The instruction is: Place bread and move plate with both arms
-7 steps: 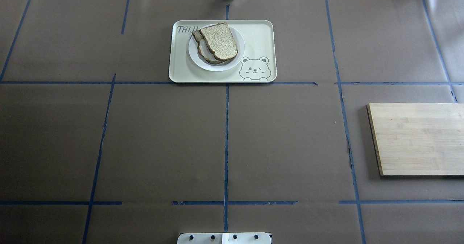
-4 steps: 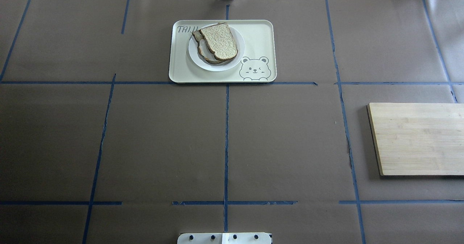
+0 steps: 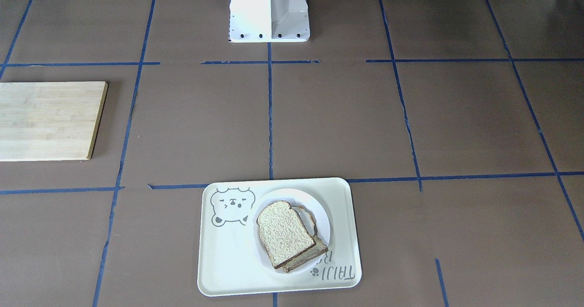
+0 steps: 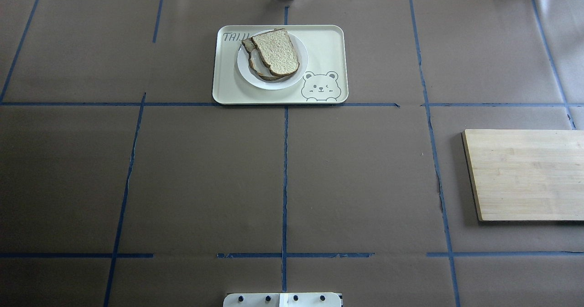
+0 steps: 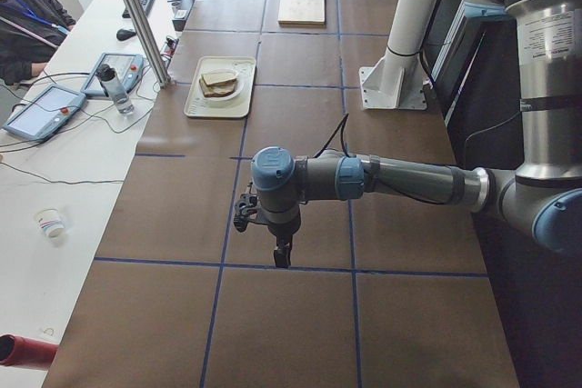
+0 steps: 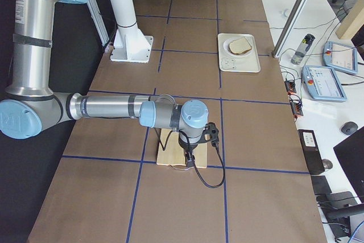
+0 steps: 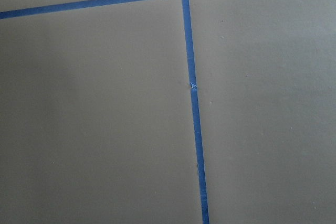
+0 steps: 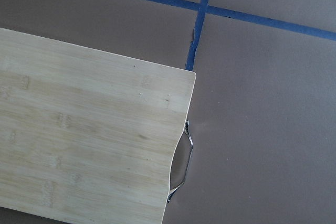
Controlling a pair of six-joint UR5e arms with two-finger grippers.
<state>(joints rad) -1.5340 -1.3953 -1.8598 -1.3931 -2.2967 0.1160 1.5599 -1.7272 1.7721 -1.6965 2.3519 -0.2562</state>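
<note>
Bread lies flat on the white plate, its rounded top toward the robot's side of the table. It overlaps a second slice that peeks out from under its edge on the robot's left. The plate sits inside the cream bear-print tray, in the half of the tray away from the bear drawing. The tray rests on the brown paper-covered table, at the far edge from the robot's white pedestal.

Both grippers are well apart from the bread and touch nothing. The left gripper hangs fingers down well above the tabletop, close to a blue tape line, with the tray far beyond it along the table. Its arm stretches out level from the robot's side. Whether this gripper is open or closed cannot be told, since it shows only in the side view and its own wrist camera sees only bare paper and crossing tape.

The right gripper points down over a bamboo cutting board, near the board's end that carries a metal handle. The tray lies well away from it, toward the far side of the table. Its arm also reaches out level. Its jaw state cannot be told either.
</note>
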